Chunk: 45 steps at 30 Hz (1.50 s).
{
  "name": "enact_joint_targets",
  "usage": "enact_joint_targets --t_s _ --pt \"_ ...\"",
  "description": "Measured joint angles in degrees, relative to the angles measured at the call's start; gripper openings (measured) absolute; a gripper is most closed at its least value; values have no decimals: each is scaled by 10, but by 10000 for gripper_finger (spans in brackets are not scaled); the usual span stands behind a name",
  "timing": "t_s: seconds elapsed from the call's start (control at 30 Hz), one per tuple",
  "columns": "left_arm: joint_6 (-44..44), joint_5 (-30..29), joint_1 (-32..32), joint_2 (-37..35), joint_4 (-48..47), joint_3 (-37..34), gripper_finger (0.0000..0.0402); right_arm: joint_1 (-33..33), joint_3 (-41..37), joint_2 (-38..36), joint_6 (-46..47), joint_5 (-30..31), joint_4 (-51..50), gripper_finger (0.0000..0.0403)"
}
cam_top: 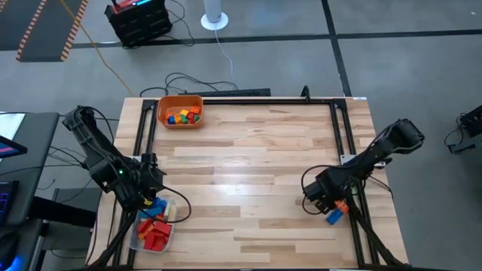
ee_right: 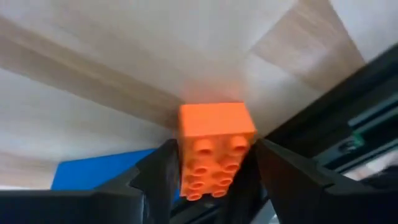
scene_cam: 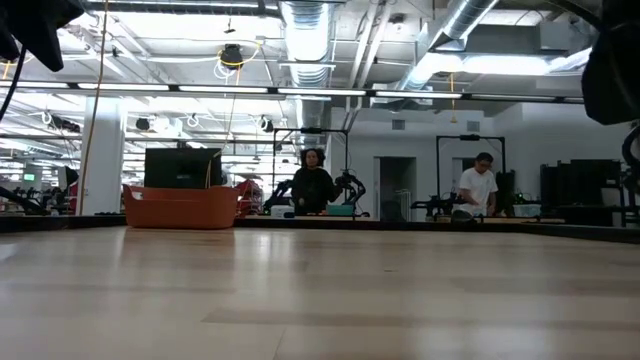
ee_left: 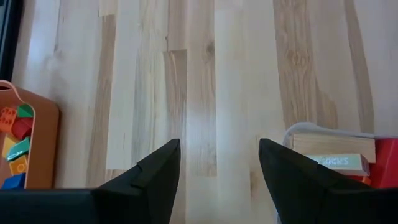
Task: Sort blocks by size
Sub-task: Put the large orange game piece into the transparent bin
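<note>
My right gripper (cam_top: 337, 203) is near the table's right rail, part open around an orange block (ee_right: 214, 149), which also shows in the high view (cam_top: 343, 205). A blue block (ee_right: 93, 173) lies on the table just beside it. My left gripper (ee_left: 217, 180) is open and empty, over the table's left side above the clear tub (cam_top: 154, 232), which holds red, orange and tan blocks. The orange bin (cam_top: 181, 111) at the far left holds several small mixed-colour blocks. My right gripper has yet to pinch the orange block by its two long sides (ee_right: 184, 155), one finger beside each. The studded face (ee_right: 214, 165) is turned toward the wrist camera. I cannot tell whether the block is clear of the table.
A black rail frame (cam_top: 348, 150) runs along the table's edges, close to my right gripper. The middle of the wooden table (cam_top: 248, 173) is bare. Beyond the table, people (scene_cam: 313, 185) stand in the room, and the orange bin shows in the low view (scene_cam: 180, 207).
</note>
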Motion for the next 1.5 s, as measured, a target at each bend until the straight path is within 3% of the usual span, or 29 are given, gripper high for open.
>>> enact_joint_targets --t_s 0.13,0.33,0.43,0.63,0.77,0.9,1.0,1.23,1.4,1.5 --pt "0 1 0 0 0 0 212 0 -8 0 -1 0 15 231" --pt "3 1 0 0 0 0 212 -3 -13 0 -15 -1 47 158" --pt "12 -19 0 0 1 0 212 -8 -1 0 -28 32 55 158" --pt "91 -135 0 0 34 0 212 -16 101 0 -54 280 13 158" --pt "164 -158 11 0 110 0 212 -30 175 0 -83 418 44 158" --pt "242 -132 33 0 202 0 212 -32 223 0 -223 583 233 160" --pt "285 -104 53 0 257 0 212 -34 227 3 -392 655 446 162" --pt "332 -92 108 12 337 0 212 -58 227 92 -698 669 844 162" --pt "357 -66 151 30 387 0 212 -86 238 177 -797 556 1081 163" --pt "368 -26 174 38 410 0 212 -99 276 220 -816 494 1118 163"
